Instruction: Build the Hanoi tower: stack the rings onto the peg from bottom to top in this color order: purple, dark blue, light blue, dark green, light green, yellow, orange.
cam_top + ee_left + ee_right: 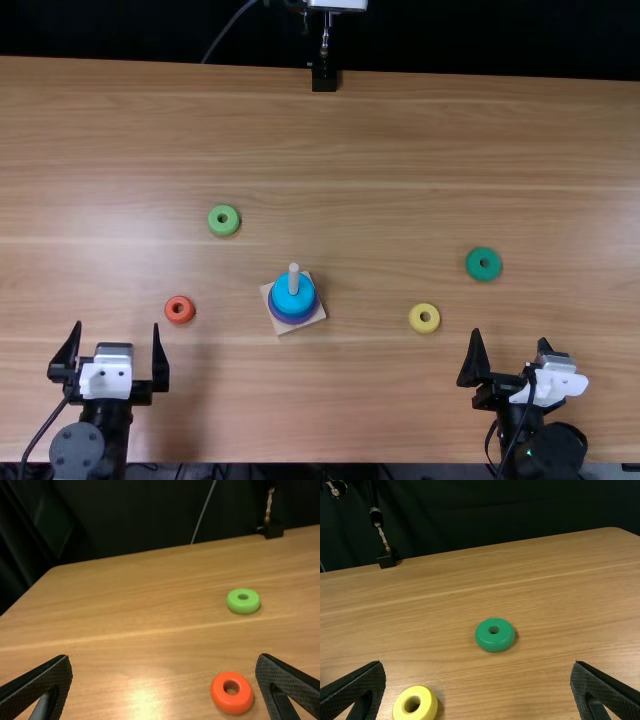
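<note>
My left gripper (118,345) stands open at the near left; in its wrist view the left gripper (164,680) has nothing between its fingers. My right gripper (510,345) is open at the near right, also open in its wrist view, the right gripper (478,685). A wooden peg (293,280) on a square base (318,312) holds a light blue ring (286,300) above a darker blue-purple layer (292,319). Flat on the table lie the orange-red ring (180,310), light green ring (223,220), yellow ring (424,318) and dark green ring (483,264).
The wooden table (400,150) reaches back to a dark curtain. At its far edge stands a black mount (324,78) with a thin post. The yellow ring (415,704) lies nearer the right gripper than the dark green ring (494,635).
</note>
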`<action>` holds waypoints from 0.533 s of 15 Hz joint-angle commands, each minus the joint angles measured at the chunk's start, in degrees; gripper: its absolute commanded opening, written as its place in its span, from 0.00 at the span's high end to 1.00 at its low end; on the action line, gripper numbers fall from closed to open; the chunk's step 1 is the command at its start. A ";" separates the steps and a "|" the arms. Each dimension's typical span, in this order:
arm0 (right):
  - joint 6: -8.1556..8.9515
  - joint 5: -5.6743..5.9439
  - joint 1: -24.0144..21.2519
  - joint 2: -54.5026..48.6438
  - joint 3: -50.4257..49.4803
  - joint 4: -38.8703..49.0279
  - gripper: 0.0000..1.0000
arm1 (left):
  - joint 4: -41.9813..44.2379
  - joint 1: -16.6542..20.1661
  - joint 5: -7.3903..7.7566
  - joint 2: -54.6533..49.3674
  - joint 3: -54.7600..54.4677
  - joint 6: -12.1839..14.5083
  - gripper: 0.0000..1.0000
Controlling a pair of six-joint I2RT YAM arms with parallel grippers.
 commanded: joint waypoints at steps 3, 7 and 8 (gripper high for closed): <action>-0.34 0.52 -0.73 -0.73 -3.61 -3.96 0.00 | -2.14 0.17 -0.19 -0.82 -3.02 -0.39 0.00; -0.34 0.52 -0.73 -0.73 -3.61 -3.96 0.00 | -2.14 0.60 0.02 -0.82 -3.64 -9.25 0.00; -0.34 0.52 -0.73 -0.73 -3.61 -3.96 0.00 | -2.25 0.69 0.02 -0.82 -3.64 -9.35 0.00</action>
